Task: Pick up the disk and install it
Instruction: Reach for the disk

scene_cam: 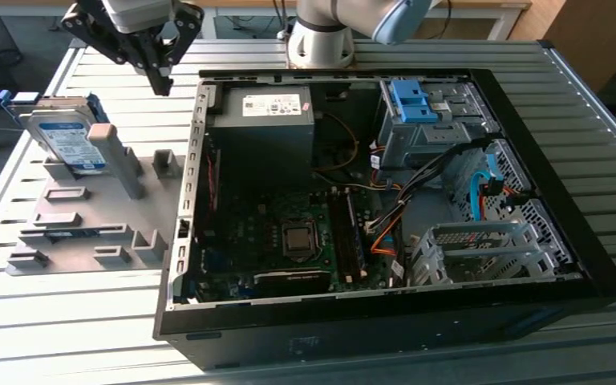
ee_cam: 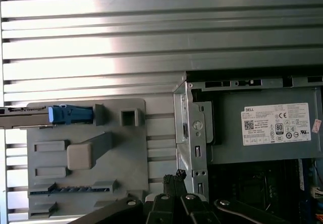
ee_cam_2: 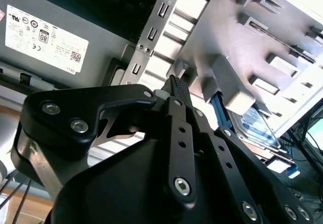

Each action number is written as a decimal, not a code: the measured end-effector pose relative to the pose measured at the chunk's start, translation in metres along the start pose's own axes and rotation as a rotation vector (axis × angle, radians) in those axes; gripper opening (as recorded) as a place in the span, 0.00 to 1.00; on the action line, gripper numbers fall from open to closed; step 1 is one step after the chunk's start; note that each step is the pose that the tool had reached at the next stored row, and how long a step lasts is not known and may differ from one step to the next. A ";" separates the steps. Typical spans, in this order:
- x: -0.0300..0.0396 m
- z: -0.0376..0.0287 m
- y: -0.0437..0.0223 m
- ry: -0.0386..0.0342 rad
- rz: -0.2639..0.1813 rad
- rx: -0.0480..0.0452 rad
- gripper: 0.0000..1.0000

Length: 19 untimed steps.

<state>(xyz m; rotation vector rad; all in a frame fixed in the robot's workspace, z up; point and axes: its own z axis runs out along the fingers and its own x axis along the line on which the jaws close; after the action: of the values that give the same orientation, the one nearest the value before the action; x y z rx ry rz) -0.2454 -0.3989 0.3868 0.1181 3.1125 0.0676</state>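
Observation:
The disk (scene_cam: 64,136), a silver drive with a white-and-blue label and blue rails, leans upright in a grey holder block (scene_cam: 83,216) at the exterior view's left. My gripper (scene_cam: 161,87) hangs above the table between that holder and the open computer case (scene_cam: 565,233), to the right of the disk and apart from it. Its black fingers are shut with nothing between them. In the first wrist view the disk (ee_cam: 30,117) appears edge-on with its blue rail end, beyond the gripper (ee_cam: 174,176). In the second wrist view the gripper (ee_cam_2: 174,81) points toward the holder, and the disk (ee_cam_2: 257,125) stands behind a grey post.
Inside the case are a grey power supply box with a white sticker (scene_cam: 263,120), a motherboard, loose cables and a metal drive cage (scene_cam: 480,249). A blue plastic bracket (scene_cam: 410,100) sits in the far bay. The arm's base (scene_cam: 324,40) stands behind the case on the slatted metal table (scene_cam: 73,321).

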 end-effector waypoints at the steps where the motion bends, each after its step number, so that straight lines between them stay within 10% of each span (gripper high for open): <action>1: 0.0013 0.0000 -0.0001 0.0000 0.000 0.0000 0.11; 19: 0.0164 0.0011 -0.0013 0.0000 0.000 0.0000 0.11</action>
<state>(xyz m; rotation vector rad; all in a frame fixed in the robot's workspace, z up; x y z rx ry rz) -0.2618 -0.3989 0.3852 0.1180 3.1125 0.0676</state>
